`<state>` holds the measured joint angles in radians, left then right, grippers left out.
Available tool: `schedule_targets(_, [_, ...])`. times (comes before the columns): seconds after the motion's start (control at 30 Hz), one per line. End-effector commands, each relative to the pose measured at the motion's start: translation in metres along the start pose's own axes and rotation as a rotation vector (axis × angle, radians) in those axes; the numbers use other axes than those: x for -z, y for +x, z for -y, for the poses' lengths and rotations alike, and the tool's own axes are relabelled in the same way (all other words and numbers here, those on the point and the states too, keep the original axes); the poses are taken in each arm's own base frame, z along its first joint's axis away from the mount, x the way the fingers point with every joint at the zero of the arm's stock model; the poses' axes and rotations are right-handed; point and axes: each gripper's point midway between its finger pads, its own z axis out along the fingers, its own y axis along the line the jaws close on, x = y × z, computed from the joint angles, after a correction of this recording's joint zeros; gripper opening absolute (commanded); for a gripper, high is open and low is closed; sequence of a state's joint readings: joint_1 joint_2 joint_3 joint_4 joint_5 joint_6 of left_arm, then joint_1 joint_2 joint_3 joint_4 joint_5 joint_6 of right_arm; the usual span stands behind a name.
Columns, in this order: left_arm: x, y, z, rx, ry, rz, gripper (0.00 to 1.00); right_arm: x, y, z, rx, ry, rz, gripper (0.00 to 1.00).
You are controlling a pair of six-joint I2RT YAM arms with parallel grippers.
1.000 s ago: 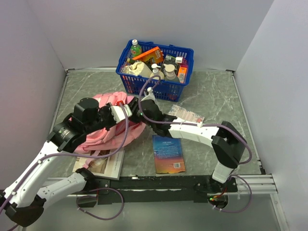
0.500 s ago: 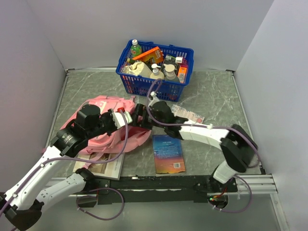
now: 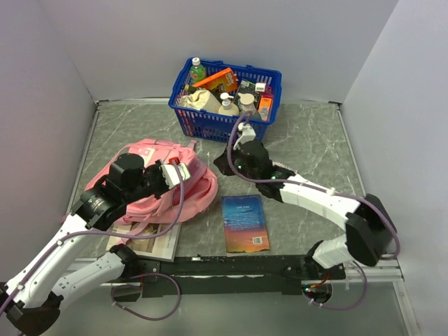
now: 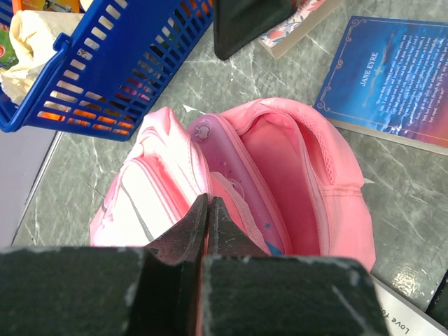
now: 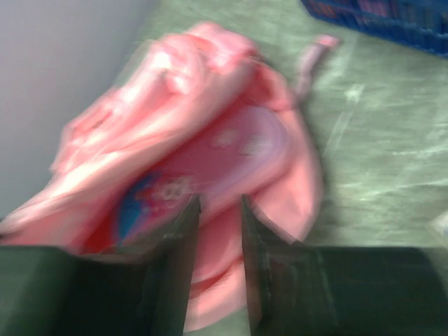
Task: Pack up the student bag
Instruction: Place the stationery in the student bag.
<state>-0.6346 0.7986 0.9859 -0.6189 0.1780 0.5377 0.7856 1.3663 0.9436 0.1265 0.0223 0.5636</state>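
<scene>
Your top camera looked steeply down from above the near edge, taking in the whole table (image 3: 308,133). Your left wrist camera hung close over the student bag (image 4: 294,175), facing the blue basket (image 4: 105,63). Your right wrist camera, blurred, faced the bag from the right side. All three views shared that bag.

Basket, books and a grey marbled table.
A blue plastic basket (image 3: 210,127) stands at the far side of the table (image 3: 315,140), full of packets, with a green bottle (image 3: 198,70) and an orange box (image 3: 218,77). A blue book (image 3: 245,222), titled "Jane Eyre", lies flat near the front edge. To the left of it lies a white booklet (image 3: 150,241), partly covered.
</scene>
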Motion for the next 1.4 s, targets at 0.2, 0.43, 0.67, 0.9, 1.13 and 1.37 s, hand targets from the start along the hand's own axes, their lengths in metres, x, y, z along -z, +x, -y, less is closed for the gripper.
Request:
schedule_targets(0.2, [0.03, -0.063, -0.015, -0.038, -0.028, 0.204, 0.01, -0.07, 0.027, 0.0, 0.093, 0.052, -0.081, 0.08])
schedule_targets(0.43, [0.037, -0.064, -0.01, -0.047, -0.005, 0.215, 0.01, -0.106, 0.041, 0.007, 0.069, 0.095, -0.061, 0.03])
schedule_targets(0.67, [0.046, -0.066, -0.009, -0.056, -0.016, 0.229, 0.01, -0.092, 0.04, -0.001, 0.026, 0.035, -0.016, 0.03])
schedule_targets(0.9, [0.037, -0.057, -0.001, -0.049, 0.013, 0.224, 0.01, -0.096, 0.048, -0.003, 0.035, -0.001, -0.078, 0.0])
schedule_targets(1.13, [0.037, -0.062, -0.003, -0.047, 0.011, 0.233, 0.01, -0.077, 0.049, -0.09, 0.063, -0.418, -0.073, 0.0])
schedule_targets(1.37, [-0.007, -0.029, -0.003, -0.018, -0.004, 0.158, 0.03, -0.002, 0.016, -0.047, 0.142, -0.193, 0.142, 0.38])
